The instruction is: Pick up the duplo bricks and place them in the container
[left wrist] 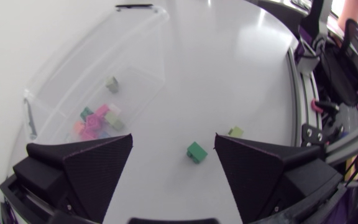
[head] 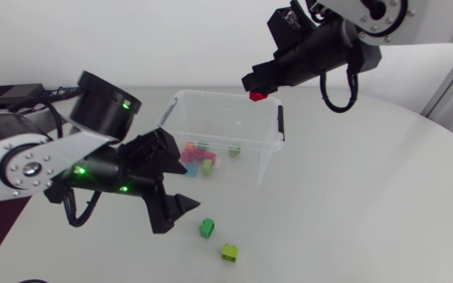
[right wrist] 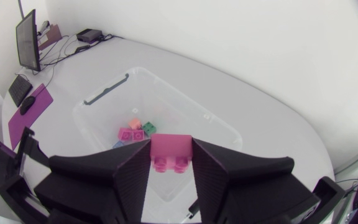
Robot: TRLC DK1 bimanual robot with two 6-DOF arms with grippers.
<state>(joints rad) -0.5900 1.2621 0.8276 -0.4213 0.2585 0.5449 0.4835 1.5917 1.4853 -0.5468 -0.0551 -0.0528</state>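
Note:
My right gripper (head: 256, 86) hangs over the far rim of the clear container (head: 270, 161), shut on a red brick (head: 258, 96). In the right wrist view that brick (right wrist: 170, 151) sits clamped between the fingers above the container (right wrist: 98, 109). My left gripper (head: 181, 218) is open just in front of the container's near wall, with nothing between its fingers. A green brick (head: 207, 228) lies on the table right beside it, and a yellow-green brick (head: 230, 251) lies a little further on. In the left wrist view the green brick (left wrist: 197, 151) lies ahead between the open fingers (left wrist: 92, 165), with the yellow-green brick (left wrist: 235, 131) beyond.
Several coloured bricks (head: 199, 159) lie inside the container, bunched toward its left end, with one green brick (head: 233, 151) apart. The container has black handle clips (head: 281, 124). The white table (head: 352, 204) lies bare to the right.

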